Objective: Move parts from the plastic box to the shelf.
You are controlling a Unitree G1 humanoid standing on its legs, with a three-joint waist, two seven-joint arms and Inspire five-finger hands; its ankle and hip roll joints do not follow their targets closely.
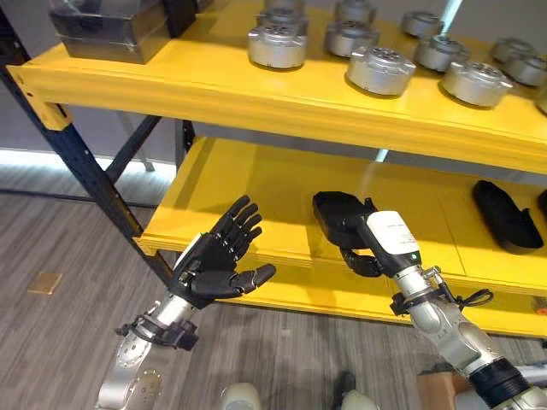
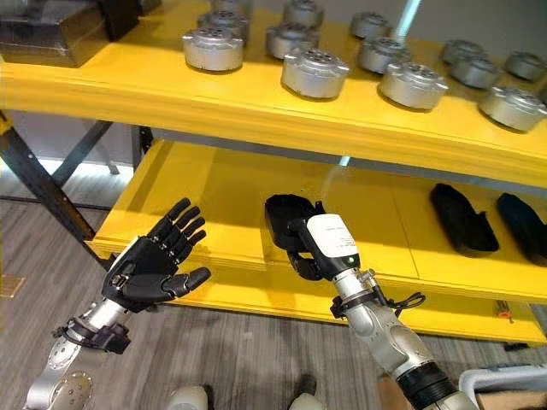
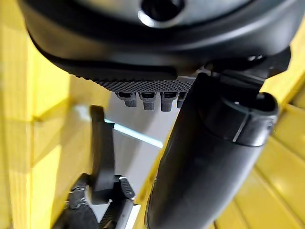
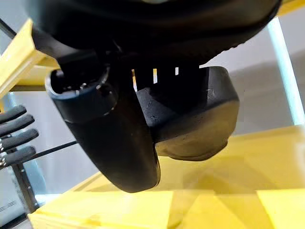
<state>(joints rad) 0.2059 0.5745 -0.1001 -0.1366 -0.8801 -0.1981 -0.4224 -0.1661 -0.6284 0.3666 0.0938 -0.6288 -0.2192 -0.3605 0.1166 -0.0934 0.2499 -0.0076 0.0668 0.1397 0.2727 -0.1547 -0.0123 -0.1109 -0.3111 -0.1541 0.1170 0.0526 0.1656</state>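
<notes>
A black moulded part [image 1: 332,210] is over the front of the lower yellow shelf [image 1: 256,184], with my right hand [image 1: 366,259] shut on its near end. In the right wrist view the thumb [image 4: 112,136] and curled fingers clamp the part [image 4: 202,119] just above the shelf board; I cannot tell whether it touches. My left hand [image 1: 212,266] hovers in front of the shelf's front edge, to the left of the part. It is open, palm inward, with its fingers [image 3: 147,100] spread and nothing in it.
Two more black parts [image 1: 504,213] lie on the lower shelf at the right. The upper shelf [image 1: 214,81] carries several round silver parts [image 1: 278,44] and a metal box [image 1: 111,26]. A dark blue upright [image 1: 85,171] stands at the left.
</notes>
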